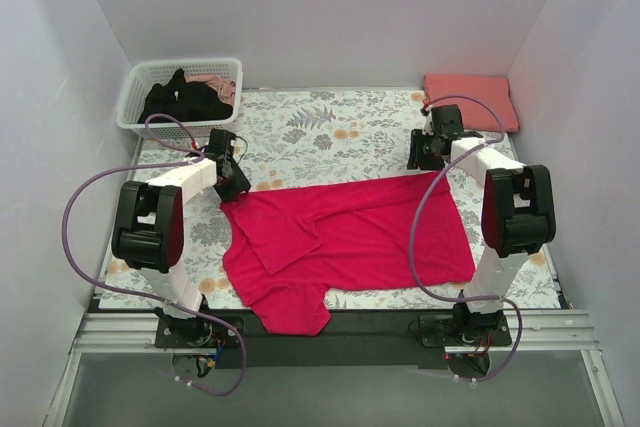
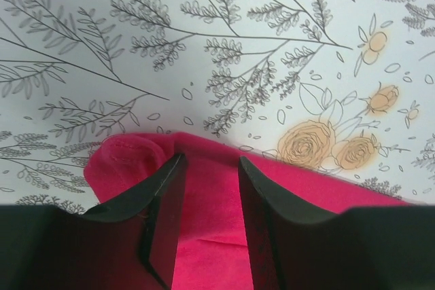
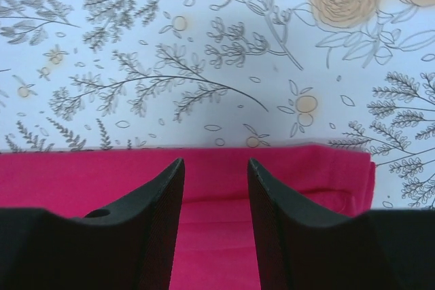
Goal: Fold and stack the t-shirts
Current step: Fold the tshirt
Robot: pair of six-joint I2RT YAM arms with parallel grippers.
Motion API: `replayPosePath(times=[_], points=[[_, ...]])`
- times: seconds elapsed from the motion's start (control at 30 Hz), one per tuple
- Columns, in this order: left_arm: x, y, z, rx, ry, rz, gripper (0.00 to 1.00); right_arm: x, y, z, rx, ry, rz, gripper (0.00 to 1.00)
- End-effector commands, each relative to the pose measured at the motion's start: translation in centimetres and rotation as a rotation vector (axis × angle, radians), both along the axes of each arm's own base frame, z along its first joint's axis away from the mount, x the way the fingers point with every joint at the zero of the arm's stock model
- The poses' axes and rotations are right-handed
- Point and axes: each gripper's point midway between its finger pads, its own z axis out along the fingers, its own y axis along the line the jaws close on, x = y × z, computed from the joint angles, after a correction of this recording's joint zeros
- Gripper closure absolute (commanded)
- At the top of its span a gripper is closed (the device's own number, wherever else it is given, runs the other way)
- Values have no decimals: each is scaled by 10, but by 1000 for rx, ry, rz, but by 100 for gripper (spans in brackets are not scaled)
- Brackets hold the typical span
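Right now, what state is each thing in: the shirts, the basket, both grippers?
crimson t-shirt: spread on the floral cloth, only partly folded.
salmon-pink t-shirt: folded, lying at the far right corner.
black t-shirt: crumpled, unfolded, in the white basket.
white basket: upright, holding clothes.
left gripper: open, at the crimson t-shirt's far left edge.
right gripper: open, at its far right edge.

I count three t-shirts: one bright red-pink shirt (image 1: 350, 232), one soft pink shirt (image 1: 470, 99) and one black shirt (image 1: 185, 102). A bit of pale pink cloth (image 1: 215, 82) shows by the black one. I cannot tell if it is a fourth shirt. There is one white basket (image 1: 135, 97) and one flowery cloth (image 1: 320, 132). I have two grippers: my left gripper (image 1: 238, 187) and my right gripper (image 1: 416, 159).
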Motion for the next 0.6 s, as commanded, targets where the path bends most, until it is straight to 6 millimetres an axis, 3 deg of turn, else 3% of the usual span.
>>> replayPosePath(times=[0.0,0.3,0.57], points=[[-5,22,-3,82,4,31,64,13,-17,4,40,-48,-72,52],[-12,34,0,123,14,55,63,-8,-49,-24,63,10,-147,53],[-10,32,4,113,4,50,62,-35,-56,-17,33,4,-171,54]])
